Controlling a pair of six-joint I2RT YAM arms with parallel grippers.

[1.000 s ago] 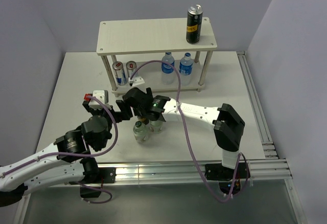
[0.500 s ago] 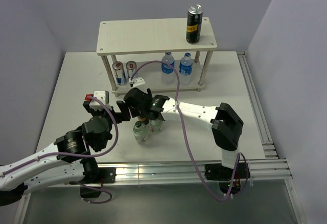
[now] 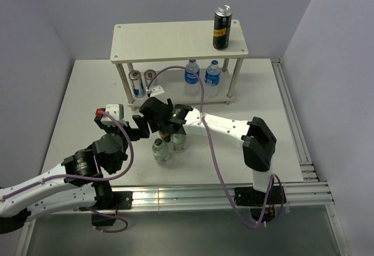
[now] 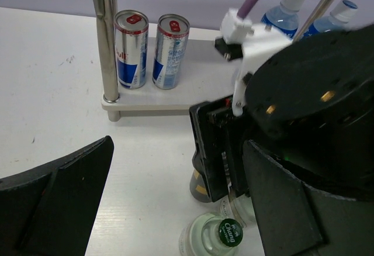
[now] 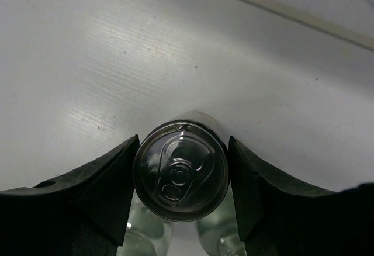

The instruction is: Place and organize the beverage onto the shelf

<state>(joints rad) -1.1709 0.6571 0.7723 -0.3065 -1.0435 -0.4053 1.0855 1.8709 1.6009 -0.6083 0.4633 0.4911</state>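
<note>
A black can [image 5: 180, 171] with yellow marks stands on the table [image 3: 87, 92]. My right gripper [image 5: 182, 151] is over it, both pads against its sides. In the left wrist view only the can's base [image 4: 201, 186] shows under that gripper. Two green-capped glass bottles [image 3: 159, 151] [image 3: 178, 143] stand just near of it. My left gripper [image 4: 175, 209] is wide open, to the left of the bottles, holding nothing. The shelf [image 3: 169, 40] stands at the back with another black can [image 3: 221, 28] on its top board.
On the shelf's lower board stand two Red Bull cans [image 3: 136, 83] [image 3: 150, 79] on the left and two blue-capped water bottles [image 3: 191, 75] [image 3: 213, 76] on the right. A purple cable [image 3: 201, 92] loops over the right arm. An aluminium rail [image 3: 292, 121] edges the table's right side.
The right gripper's jaws have closed in onto the black can, and its head has shifted slightly left and away. The left arm has stayed put.
</note>
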